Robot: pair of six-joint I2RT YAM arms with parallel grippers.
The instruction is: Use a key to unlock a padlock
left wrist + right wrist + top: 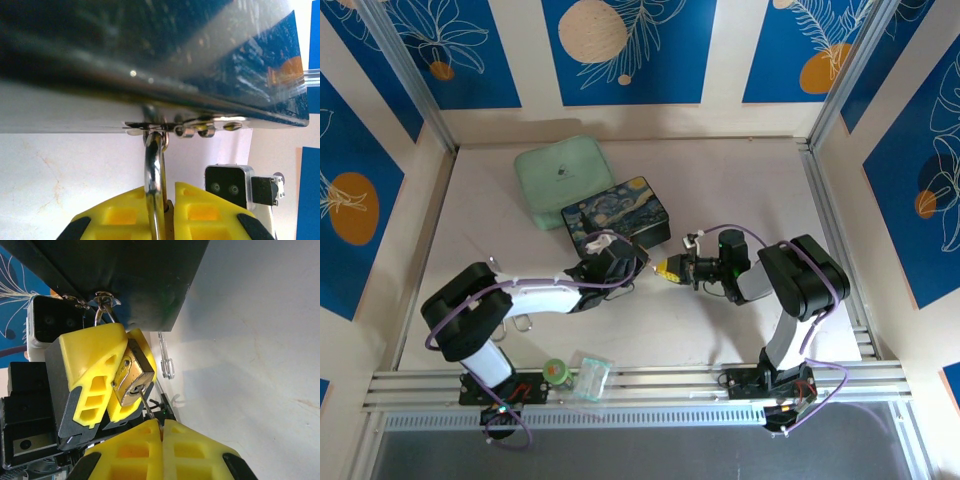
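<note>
The right gripper is pinched together on the key. The key's thin shaft slants up and away from the fingertips, with its tip at the keyhole of the padlock just ahead. The left gripper is clamped on the padlock's brass body, whose long axis runs on up to the shackle. The shackle is hooked through the latch of the starry-night box beyond. Both arms are bent at the elbow, forearms turned inward, grippers facing each other.

1. The left arm and the right arm have white link shells between bulky black joint housings.
2. Thin lilac cables loop along both arms.
3. The left gripper and the right gripper carry hollow-celled yellow plastic fingers with black corner pads.
</note>
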